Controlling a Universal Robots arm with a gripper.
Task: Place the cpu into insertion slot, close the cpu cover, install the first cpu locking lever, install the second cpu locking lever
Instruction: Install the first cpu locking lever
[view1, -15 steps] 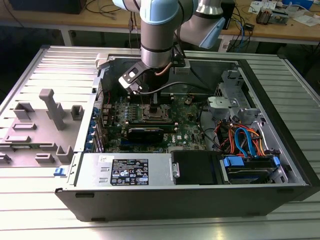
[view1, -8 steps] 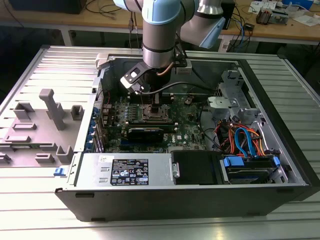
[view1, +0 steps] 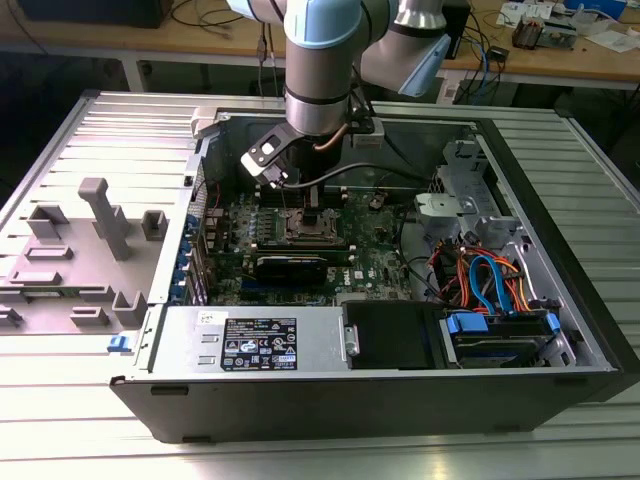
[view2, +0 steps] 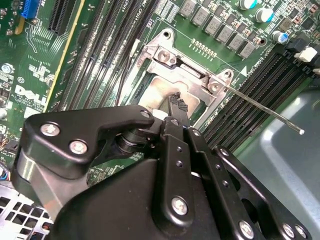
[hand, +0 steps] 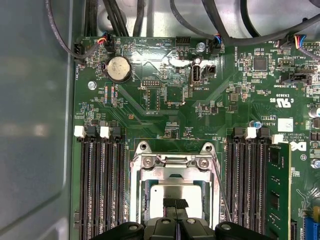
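My gripper (hand: 175, 204) hangs directly over the insertion slot (hand: 175, 187), fingers shut together with nothing between them, the tip close above the cpu. The cpu (hand: 159, 192) lies in the slot, its silver top showing through the cut-out of the cpu cover (hand: 175, 163), which lies flat over it. One thin locking lever (view2: 265, 110) sticks out free from the socket corner, over the memory slots. In the exterior view the gripper (view1: 312, 205) stands above the socket (view1: 305, 228) inside the open computer case. I cannot tell whether the tip touches the cpu.
Black memory slots (hand: 102, 185) flank the socket on both sides, with one green memory stick (hand: 280, 185) fitted. A coin battery (hand: 119, 68) and black cables (hand: 125, 15) lie beyond. A graphics card (view1: 290, 265), power supply (view1: 255, 340) and drive cables (view1: 490, 285) fill the case; grey fixtures (view1: 100, 220) stand outside.
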